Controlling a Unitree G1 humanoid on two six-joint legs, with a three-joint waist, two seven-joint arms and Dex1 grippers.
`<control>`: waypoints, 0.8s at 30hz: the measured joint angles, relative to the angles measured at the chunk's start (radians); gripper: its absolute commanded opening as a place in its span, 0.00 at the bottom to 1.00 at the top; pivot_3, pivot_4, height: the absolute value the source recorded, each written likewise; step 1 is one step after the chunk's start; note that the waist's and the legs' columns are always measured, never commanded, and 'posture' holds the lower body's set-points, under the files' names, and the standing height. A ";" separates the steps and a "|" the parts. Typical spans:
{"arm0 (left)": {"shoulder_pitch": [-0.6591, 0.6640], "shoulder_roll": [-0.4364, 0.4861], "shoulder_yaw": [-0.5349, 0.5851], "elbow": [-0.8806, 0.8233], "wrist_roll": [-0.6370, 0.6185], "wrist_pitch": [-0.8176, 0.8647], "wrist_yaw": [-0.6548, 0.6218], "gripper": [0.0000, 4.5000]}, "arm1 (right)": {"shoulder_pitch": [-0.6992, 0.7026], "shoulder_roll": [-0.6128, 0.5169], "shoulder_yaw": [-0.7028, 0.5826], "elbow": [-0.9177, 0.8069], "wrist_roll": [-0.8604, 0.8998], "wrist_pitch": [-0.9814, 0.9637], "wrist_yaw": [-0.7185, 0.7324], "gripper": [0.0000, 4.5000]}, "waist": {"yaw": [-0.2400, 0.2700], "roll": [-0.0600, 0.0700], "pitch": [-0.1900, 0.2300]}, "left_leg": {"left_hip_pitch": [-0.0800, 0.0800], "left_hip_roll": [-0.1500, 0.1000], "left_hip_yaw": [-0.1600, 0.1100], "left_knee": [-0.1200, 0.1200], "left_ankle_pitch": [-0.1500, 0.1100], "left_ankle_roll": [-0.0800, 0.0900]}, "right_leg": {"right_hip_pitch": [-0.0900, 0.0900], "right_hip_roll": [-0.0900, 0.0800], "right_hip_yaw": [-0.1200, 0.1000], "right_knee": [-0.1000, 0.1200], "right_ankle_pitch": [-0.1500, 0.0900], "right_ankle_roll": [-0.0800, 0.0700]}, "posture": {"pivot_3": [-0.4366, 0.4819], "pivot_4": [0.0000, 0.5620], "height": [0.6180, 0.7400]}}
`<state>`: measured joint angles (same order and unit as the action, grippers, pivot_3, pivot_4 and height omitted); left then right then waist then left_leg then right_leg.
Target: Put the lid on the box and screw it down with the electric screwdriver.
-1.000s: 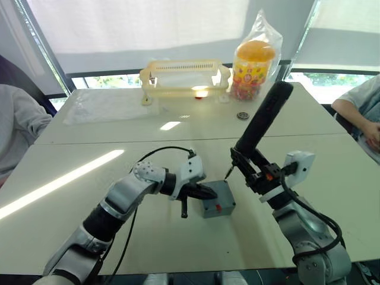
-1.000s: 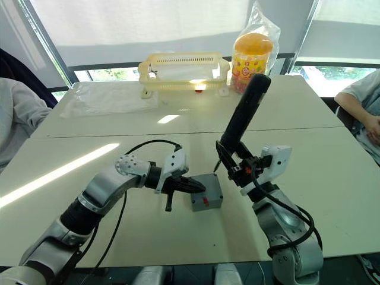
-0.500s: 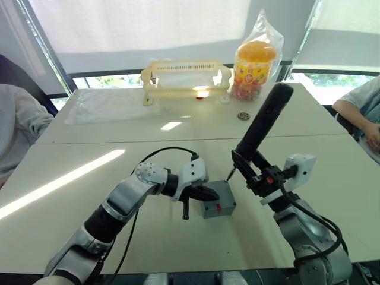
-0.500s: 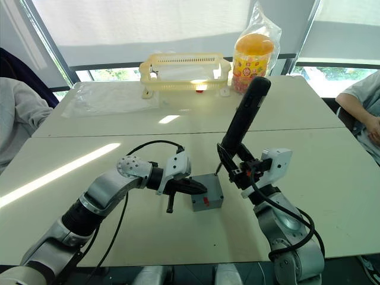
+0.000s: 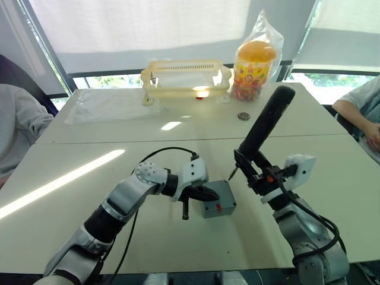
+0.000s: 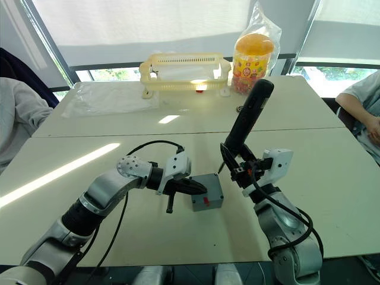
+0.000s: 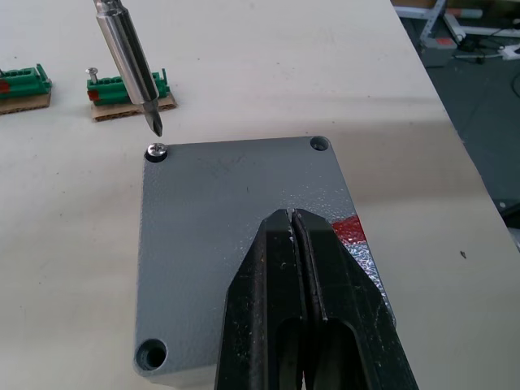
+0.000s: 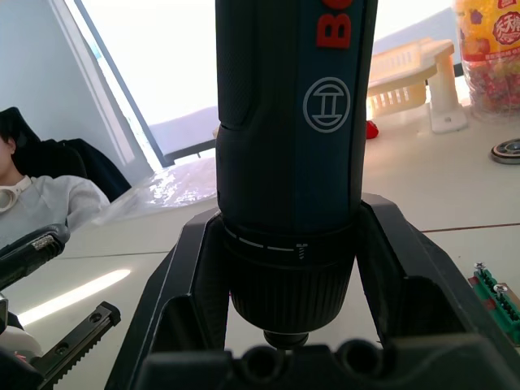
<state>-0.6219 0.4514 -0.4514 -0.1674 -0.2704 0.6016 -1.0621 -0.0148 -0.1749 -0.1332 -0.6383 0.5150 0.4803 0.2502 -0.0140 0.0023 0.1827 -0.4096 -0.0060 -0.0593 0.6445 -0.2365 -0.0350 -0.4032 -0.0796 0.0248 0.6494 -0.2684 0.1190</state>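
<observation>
Head view, centre: lid (image 5: 218,198) sits on box (image 5: 221,209); left gripper (image 5: 205,192) pressed closed on top.
Head view, right: right gripper (image 5: 256,173) clamps electric screwdriver (image 5: 263,126).
Left wrist view, upper left: bit (image 7: 130,60) just above corner screw (image 7: 156,150).

The right gripper (image 6: 244,169) clamps the electric screwdriver (image 6: 246,120), bit over the lidded box (image 6: 206,191); the left gripper (image 6: 196,189) rests on it.

lid (image 7: 236,219): near edge hidden by left claw (image 7: 302,244) | box: hidden beneath lid
</observation>
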 measured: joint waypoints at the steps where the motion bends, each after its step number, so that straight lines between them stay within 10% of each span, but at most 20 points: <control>1: 0.000 0.000 0.000 0.000 0.000 0.000 0.000 0.00 | -0.002 0.000 0.003 0.006 0.000 -0.003 0.000 0.39 | 0.000 0.000 0.000 | 0.000 0.000 0.000 0.000 0.000 0.000 | 0.000 0.000 0.000 0.000 0.000 0.000 | 0.48 0.27 1.00; 24: 0.012 0.001 0.000 -0.006 0.001 -0.003 0.000 0.00 | -0.014 -0.003 0.021 0.011 0.004 -0.009 -0.010 0.39 | 0.000 0.000 0.000 | 0.000 0.000 0.000 0.000 0.000 0.000 | 0.000 0.000 0.000 0.000 0.000 0.000 | 0.48 0.27 1.00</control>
<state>-0.6103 0.4527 -0.4513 -0.1736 -0.2699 0.5986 -1.0619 -0.0284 -0.1780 -0.1119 -0.6271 0.5188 0.4717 0.2398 -0.0140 0.0023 0.1827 -0.4096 -0.0060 -0.0594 0.6445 -0.2365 -0.0350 -0.4032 -0.0796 0.0248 0.6492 -0.2685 0.1188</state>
